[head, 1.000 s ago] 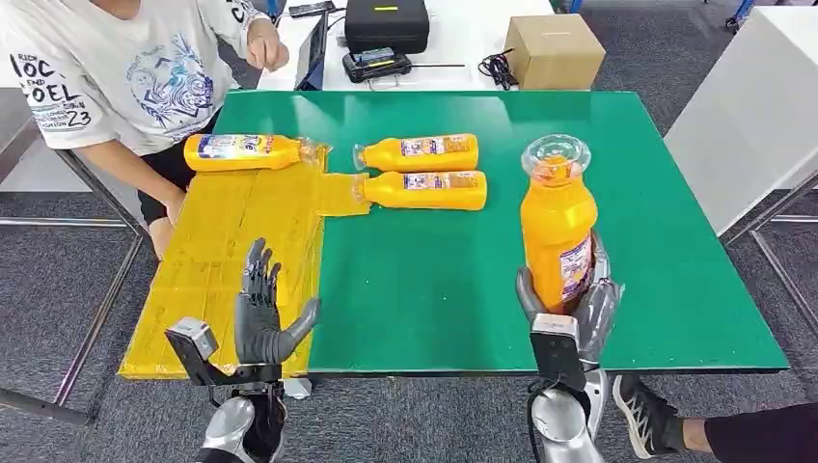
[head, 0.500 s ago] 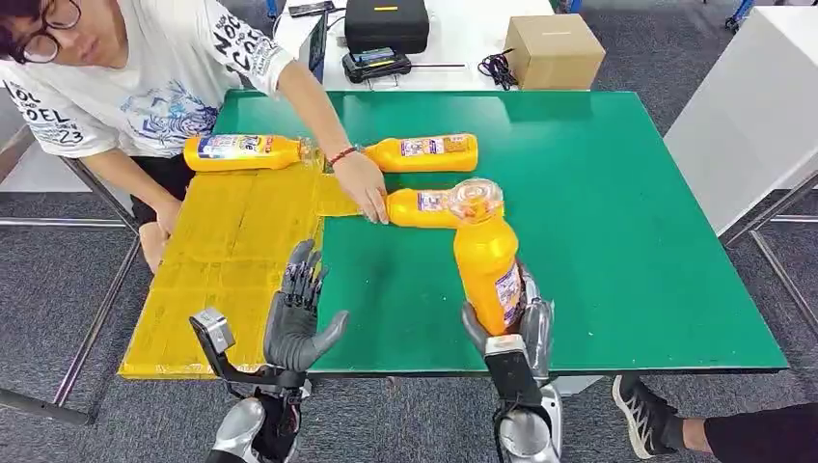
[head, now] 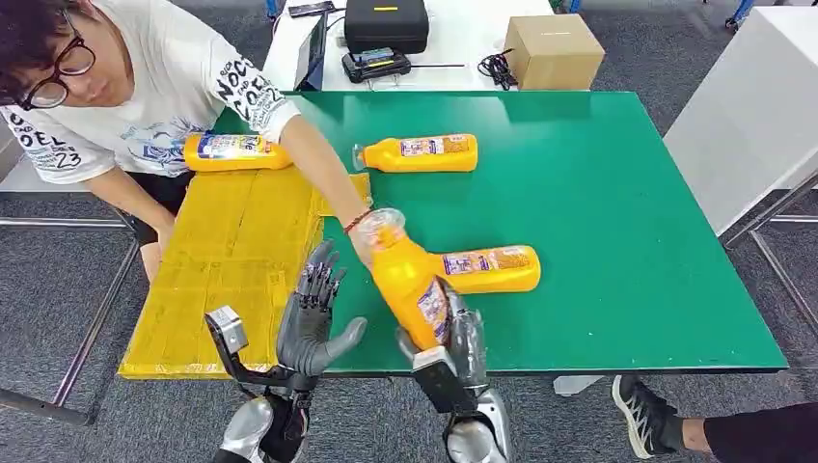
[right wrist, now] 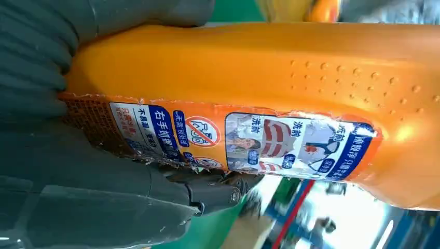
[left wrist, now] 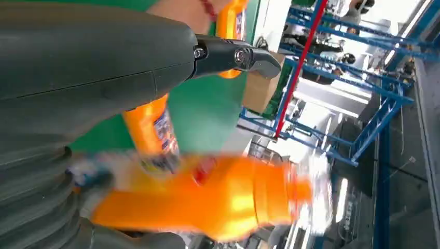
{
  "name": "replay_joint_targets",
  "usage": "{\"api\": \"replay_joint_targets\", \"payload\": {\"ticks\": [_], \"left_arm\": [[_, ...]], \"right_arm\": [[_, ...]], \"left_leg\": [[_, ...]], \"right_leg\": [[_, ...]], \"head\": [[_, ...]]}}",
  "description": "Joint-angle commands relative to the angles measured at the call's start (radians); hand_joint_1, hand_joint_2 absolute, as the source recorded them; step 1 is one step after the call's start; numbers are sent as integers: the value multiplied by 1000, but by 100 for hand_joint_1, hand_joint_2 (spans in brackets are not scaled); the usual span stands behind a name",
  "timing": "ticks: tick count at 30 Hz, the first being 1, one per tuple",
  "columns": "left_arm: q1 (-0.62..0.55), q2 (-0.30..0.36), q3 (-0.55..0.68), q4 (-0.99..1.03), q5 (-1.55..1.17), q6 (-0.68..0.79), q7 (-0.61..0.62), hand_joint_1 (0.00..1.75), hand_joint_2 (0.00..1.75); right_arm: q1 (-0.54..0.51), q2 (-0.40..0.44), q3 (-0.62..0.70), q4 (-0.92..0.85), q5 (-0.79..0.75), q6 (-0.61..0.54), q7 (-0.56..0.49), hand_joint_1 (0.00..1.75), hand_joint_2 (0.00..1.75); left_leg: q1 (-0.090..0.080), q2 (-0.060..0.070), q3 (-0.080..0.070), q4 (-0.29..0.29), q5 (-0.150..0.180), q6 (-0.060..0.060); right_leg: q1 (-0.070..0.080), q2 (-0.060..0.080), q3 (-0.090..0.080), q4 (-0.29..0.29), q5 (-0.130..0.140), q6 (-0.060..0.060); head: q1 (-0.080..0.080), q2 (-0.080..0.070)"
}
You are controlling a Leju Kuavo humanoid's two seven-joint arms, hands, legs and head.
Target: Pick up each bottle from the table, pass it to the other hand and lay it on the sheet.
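Bottle (head: 413,289), orange with a clear cap, is gripped low on its body by the right hand (head: 451,340) above the green table's (head: 627,241) near edge, tilted toward the left hand (head: 311,323). The left hand is empty, fingers spread, beside the yellow sheet (head: 227,260). A person's hand (head: 365,246) sits just behind the bottle's cap. 3 more bottles lie flat: 1 on the sheet (head: 236,151), 2 on the table (head: 420,152) (head: 487,268).

Left wrist view: the bottle (left wrist: 207,199) is blurred, close to the thumb (left wrist: 129,52).

Right wrist view: fingers (right wrist: 171,199) wrap the labelled bottle (right wrist: 259,104).

Risk: the bottle could strike the person's arm or slip during transfer. Open room lies between the hands, over the near edge.
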Motion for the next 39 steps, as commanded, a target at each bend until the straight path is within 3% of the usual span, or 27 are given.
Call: {"api": "replay_joint_targets", "payload": {"ticks": [1, 9, 39], "left_arm": [[-31, 38, -36, 71, -7, -1, 14, 0, 175], [-33, 39, -43, 88, -4, -11, 30, 0, 175], [-66, 38, -39, 160, 1, -26, 57, 0, 175]], "right_arm": [[-132, 18, 144, 270, 17, 2, 16, 175, 175], [-163, 40, 175, 349, 25, -11, 15, 175, 175], [-194, 48, 228, 373, 70, -66, 27, 175, 175]], "left_leg": [[2, 4, 5, -1, -2, -2], [0, 1, 2, -1, -1, -1], [1, 1, 3, 0, -1, -2]], "right_leg": [[2, 3, 4, -2, 0, -2], [0, 1, 2, -1, 0, -2], [1, 1, 3, -1, -1, -2]], "head": [[0, 0], [0, 0], [0, 0]]}}
